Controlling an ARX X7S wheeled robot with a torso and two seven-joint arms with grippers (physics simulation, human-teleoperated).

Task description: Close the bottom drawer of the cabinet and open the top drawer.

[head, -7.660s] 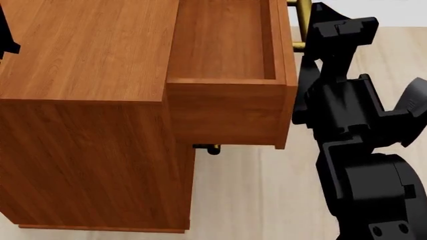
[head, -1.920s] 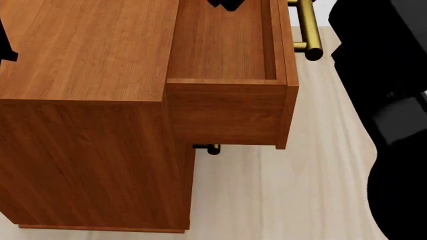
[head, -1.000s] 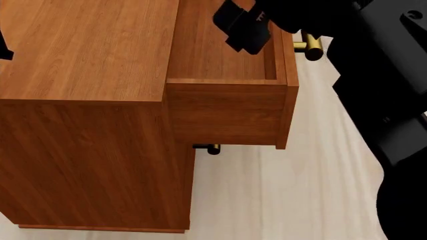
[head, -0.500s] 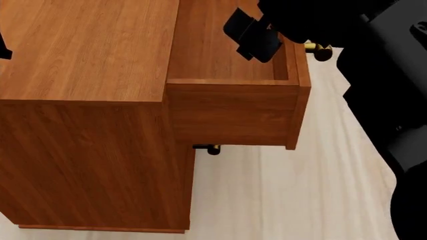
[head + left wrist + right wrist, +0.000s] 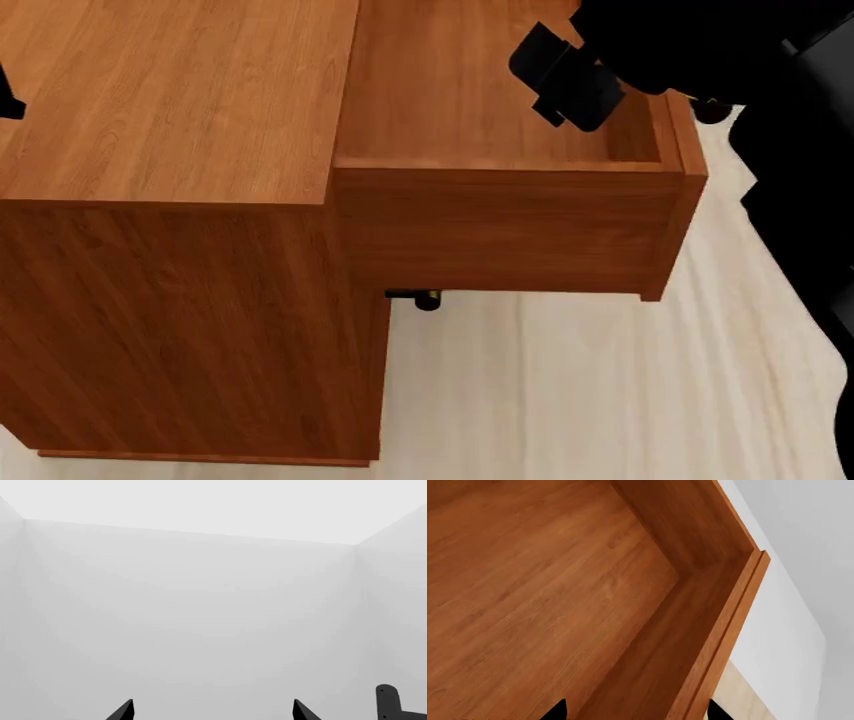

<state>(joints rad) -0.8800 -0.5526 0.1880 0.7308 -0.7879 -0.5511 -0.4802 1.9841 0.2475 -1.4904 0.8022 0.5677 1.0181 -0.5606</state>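
Left wrist view: left gripper [image 5: 212, 711] faces a bare white wall, jaws apart, idle.

Head view: top drawer [image 5: 507, 215], centre frame, well out of the cabinet [image 5: 174, 240]; right gripper [image 5: 571, 78] over its front wall, jaw state unclear. Bottom drawer hidden.

Right wrist view: drawer interior; pull straight, evenly.

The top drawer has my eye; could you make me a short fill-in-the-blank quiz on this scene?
1. The top drawer of the cabinet stands pulled ____.
2. Inside, that drawer holds ____.
3. The right gripper hovers over the drawer's ____.
4. Below the drawer a brass handle end juts from a drawer that is ____.

Missing: out; nothing; front corner; shut
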